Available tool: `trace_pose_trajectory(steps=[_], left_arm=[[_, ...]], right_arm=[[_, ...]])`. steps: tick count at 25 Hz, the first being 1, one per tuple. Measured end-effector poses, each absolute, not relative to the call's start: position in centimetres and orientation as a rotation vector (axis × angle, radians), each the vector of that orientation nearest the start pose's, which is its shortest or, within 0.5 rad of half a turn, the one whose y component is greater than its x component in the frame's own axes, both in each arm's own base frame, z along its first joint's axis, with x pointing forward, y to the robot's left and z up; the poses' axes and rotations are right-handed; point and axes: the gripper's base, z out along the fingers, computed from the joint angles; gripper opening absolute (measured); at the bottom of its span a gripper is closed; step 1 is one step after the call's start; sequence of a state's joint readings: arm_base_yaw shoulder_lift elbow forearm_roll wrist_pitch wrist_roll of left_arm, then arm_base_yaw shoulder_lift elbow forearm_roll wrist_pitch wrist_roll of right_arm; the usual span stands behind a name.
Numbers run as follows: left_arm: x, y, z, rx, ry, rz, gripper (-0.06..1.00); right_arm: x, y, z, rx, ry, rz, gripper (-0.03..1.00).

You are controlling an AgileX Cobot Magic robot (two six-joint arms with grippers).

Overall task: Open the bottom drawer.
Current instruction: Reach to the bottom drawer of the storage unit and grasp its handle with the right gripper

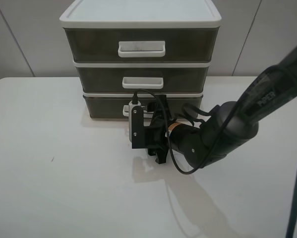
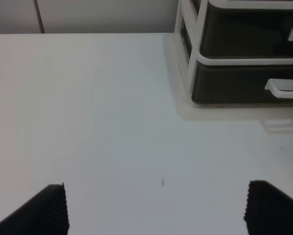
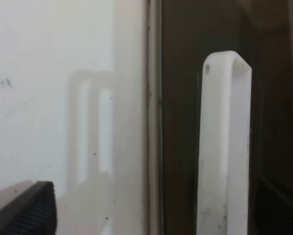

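Ahead of the right end effector, which is spread wide, stands the bottom drawer (image 1: 103, 106), apparently closed. The right end effector (image 1: 140, 111) straddles its handle (image 3: 224, 147) (jaws apart, not yet gripping). Step: grasping. Next: pinch, then pull straight outward.
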State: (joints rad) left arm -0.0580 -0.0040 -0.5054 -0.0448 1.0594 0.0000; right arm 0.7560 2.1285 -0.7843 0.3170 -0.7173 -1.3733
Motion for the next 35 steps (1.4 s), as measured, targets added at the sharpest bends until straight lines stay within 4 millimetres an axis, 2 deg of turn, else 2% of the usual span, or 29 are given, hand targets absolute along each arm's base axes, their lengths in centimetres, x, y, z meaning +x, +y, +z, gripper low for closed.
trace_pose_trajectory(steps=[21, 29, 35], left_arm=[[-0.6, -0.3, 27.9, 0.061, 2.033, -0.09, 0.74], [-0.6, -0.3, 27.9, 0.061, 2.033, -0.09, 0.74], [-0.6, -0.3, 27.9, 0.061, 2.033, -0.09, 0.74]], right_arm=[[27.3, 22.5, 6.2, -1.581, 1.488, -0.463, 0.8], [26.9, 22.0, 6.1, -1.577, 1.487, -0.479, 0.8], [26.3, 22.5, 6.7, -1.587, 1.468, -0.459, 0.8]])
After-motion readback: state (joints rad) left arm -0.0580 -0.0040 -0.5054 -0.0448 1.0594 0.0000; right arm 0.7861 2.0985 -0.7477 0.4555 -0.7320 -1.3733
